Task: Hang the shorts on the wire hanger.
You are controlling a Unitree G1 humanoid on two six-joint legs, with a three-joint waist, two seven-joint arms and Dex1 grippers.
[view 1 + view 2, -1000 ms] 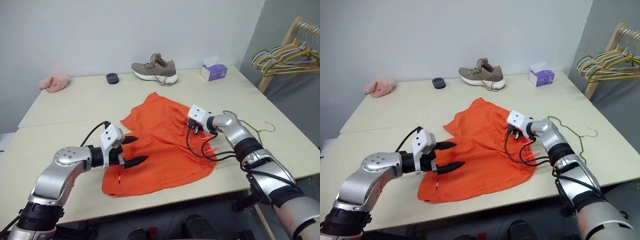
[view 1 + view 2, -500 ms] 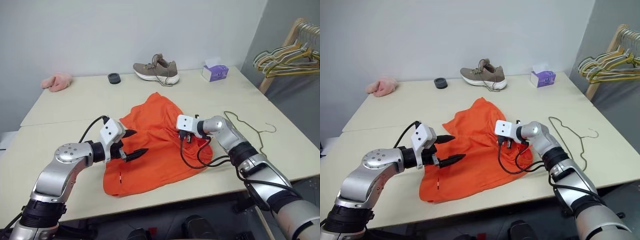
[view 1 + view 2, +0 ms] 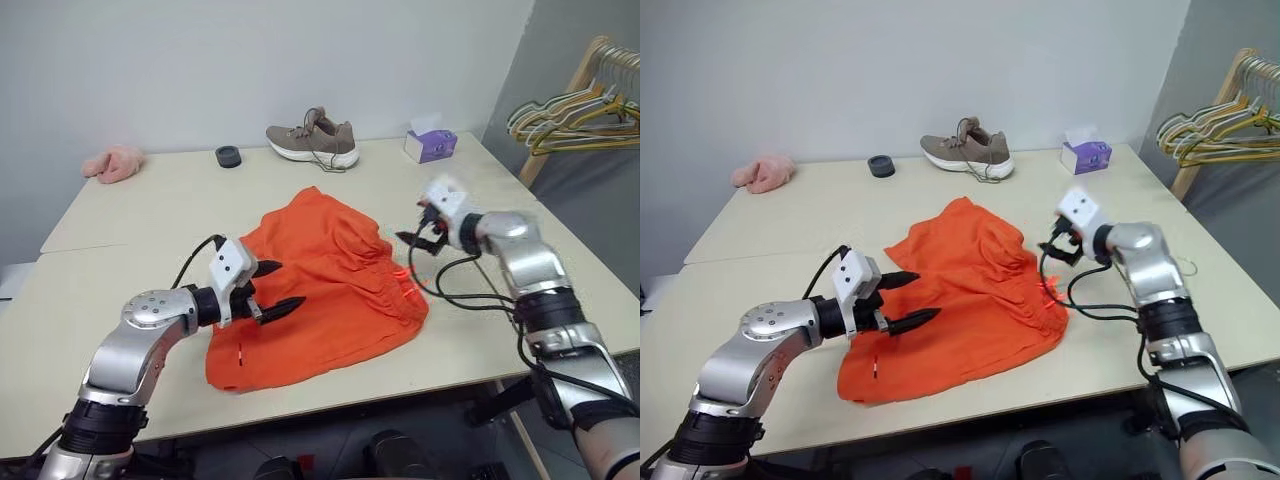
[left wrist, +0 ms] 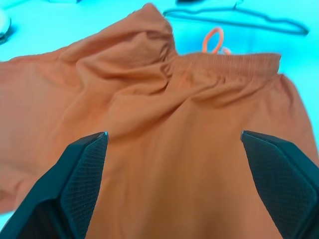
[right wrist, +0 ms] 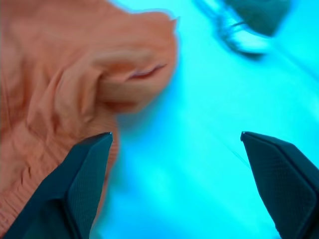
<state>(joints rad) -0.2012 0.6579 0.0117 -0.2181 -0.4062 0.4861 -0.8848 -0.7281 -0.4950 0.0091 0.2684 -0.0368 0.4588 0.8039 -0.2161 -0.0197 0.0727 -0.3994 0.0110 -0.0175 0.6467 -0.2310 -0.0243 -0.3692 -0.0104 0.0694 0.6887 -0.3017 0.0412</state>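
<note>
Orange cloth fills the middle of the table [image 3: 120,215]: the shorts [image 3: 320,290] lie spread and rumpled, their long axis running from the lower left of the frame up toward the centre, with the gathered waistband on the right-hand edge.

At the left, the left gripper [image 3: 268,288] hovers over the near-left part of the shorts, jaws spread wide and holding nothing, pointing right across the fabric. It sits where it did a second ago.

Right of centre, the right gripper [image 3: 412,238] hangs just off the shorts' right edge, above the table, jaws wide and empty. A second ago it was pinched down on the waistband; since then it has let go, lifted and swung to the right.

The hanger [image 4: 234,14] lies flat on the table beyond the waistband, its long side roughly along that edge. In the head views the right forearm covers most of it.

So the hanger lies to the right of both grippers, and the right arm is plainly nearer; I'd guess that arm goes for it next.
</note>
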